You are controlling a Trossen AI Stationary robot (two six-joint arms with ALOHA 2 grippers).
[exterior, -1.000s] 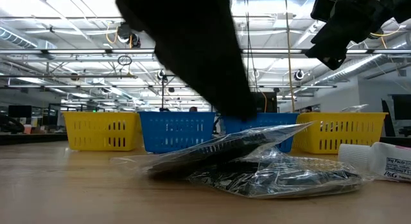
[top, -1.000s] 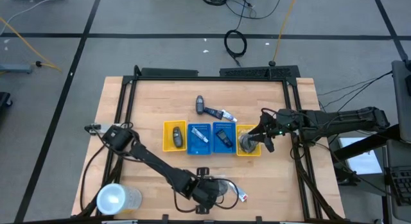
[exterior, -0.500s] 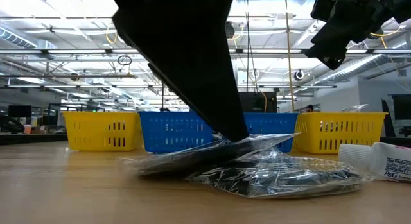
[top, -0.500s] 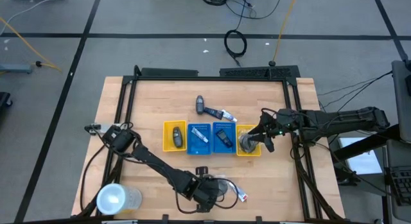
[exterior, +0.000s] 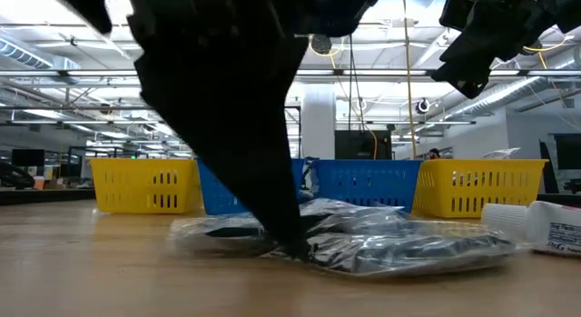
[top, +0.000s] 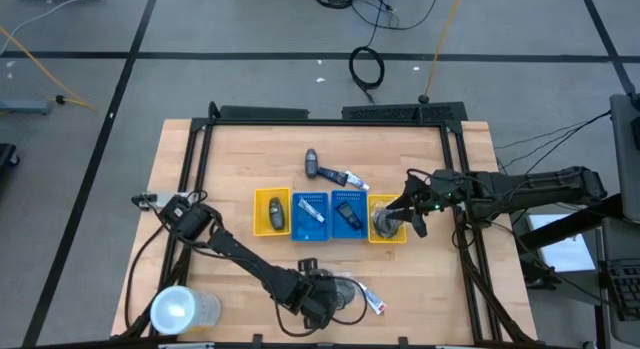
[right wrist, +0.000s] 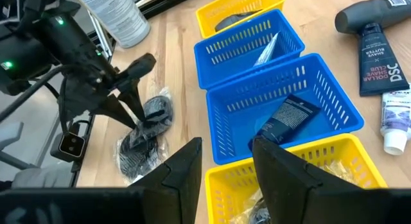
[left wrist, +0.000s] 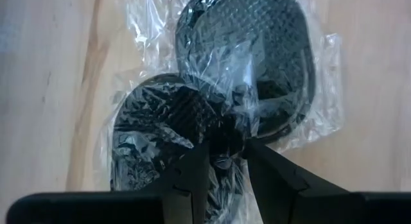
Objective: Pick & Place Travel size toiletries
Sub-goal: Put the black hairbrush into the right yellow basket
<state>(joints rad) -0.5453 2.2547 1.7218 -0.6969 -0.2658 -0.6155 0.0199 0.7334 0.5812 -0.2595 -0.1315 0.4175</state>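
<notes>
A clear plastic bag with two dark round mesh puffs (top: 345,292) (left wrist: 244,76) lies flat near the table's near edge. My left gripper (top: 318,292) (left wrist: 226,149) stands over it, pointing down, part open at the film. A white tube with a red end (top: 372,304) (exterior: 545,231) lies just right of the bag. My right gripper (top: 408,211) (right wrist: 228,150) hovers open above the right yellow tray (top: 388,229). A black bottle (top: 312,165) and a white tube (top: 352,178) lie on the far side of the trays. My left gripper reaches for the crumpled clear film between the two puffs (left wrist: 225,135) with its two fingers part open, from above, pointing down. The bag (exterior: 381,240) lies flat on the table under the fingers (exterior: 289,244).
Yellow, blue, blue and yellow slotted trays (top: 309,204) stand in a row mid-table, each with an item inside. A large white canister (top: 180,309) stands at the near left corner. Bare wood lies left of the trays and along the far edge.
My left gripper has come down and shifted a little toward the table's left. The bag, whose upper side was tipped up a second ago, now lies flattened on the table.
</notes>
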